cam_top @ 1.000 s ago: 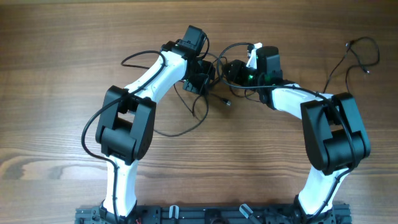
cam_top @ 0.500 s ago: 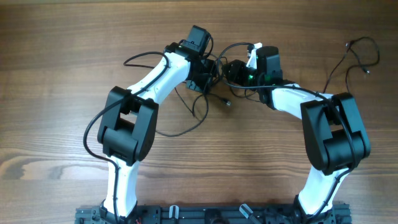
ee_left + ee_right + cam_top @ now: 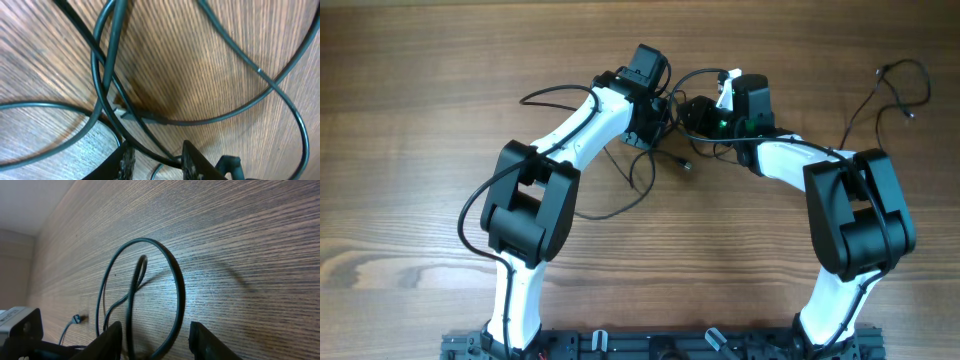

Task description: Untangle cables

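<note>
Thin black cables (image 3: 150,120) lie in crossed loops on the brown wood-grain table (image 3: 420,100), toward its far edge, about mid-width. The left gripper (image 3: 160,157) sits low over them, jaws apart with one strand between. The right gripper (image 3: 155,340) straddles an upright loop (image 3: 183,297); whether it pinches that loop I cannot tell.

Likely a lab: robot arms (image 3: 576,128) on wooden table (image 3: 410,120).

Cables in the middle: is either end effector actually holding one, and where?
Cannot be told. A loop of the cables stands inside the right end effector, its base hidden; the left end effector straddles a strand, jaws apart.
</note>
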Robot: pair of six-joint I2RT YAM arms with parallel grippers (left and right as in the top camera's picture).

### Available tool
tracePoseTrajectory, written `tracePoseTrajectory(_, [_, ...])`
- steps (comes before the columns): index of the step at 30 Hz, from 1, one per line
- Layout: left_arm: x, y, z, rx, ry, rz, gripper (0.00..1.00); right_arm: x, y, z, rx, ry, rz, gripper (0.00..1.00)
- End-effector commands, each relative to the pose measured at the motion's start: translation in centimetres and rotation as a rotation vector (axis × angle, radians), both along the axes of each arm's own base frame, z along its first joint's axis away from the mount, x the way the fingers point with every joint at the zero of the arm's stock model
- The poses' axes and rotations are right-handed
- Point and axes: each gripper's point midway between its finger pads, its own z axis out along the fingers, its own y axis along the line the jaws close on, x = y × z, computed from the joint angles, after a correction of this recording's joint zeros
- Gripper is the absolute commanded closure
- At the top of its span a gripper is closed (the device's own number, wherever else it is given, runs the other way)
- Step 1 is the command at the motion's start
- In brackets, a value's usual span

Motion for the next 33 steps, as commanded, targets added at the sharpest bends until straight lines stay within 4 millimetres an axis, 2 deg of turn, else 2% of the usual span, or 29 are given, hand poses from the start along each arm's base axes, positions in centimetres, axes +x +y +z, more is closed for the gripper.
tracePoseTrajectory(1, [0.0, 0.7, -0.8, 0.046, -0.003, 0.015, 0.69, 0.1, 0.1, -0.6, -0.001, 0.009, -0.006, 0.55])
tracePoseTrajectory(6, [0.0, 0.7, -0.8, 0.046, -0.003, 0.016, 0.74, 0.1, 0.1, -0.6, -0.001, 0.009, -0.006, 0.56])
tracePoseTrajectory(12, [0.0, 0.7, -0.8, 0.046, -0.003, 0.016, 0.73, 0.2, 0.1, -0.5, -0.004, 0.003, -0.002, 0.68])
tracePoseTrajectory(20, [0.0, 0.7, -0.8, 0.046, -0.003, 0.015, 0.73, 0.0, 0.3, -0.8, -0.015, 0.000, 0.012, 0.69])
tracePoseTrajectory(24, [0.0, 0.7, -0.8, 0.046, -0.003, 0.015, 0.73, 0.0, 1.0, -0.6, -0.013, -0.016, 0.027, 0.69])
tracePoseTrajectory(28, [0.0, 0.7, -0.8, 0.046, -0.003, 0.015, 0.74, -0.4, 2.8, 0.1, -0.007, -0.059, 0.090, 0.72])
tracePoseTrajectory(33, [0.0, 0.7, -0.8, 0.046, -0.003, 0.015, 0.74, -0.5, 3.0, 0.0, -0.023, -0.064, 0.083, 0.76])
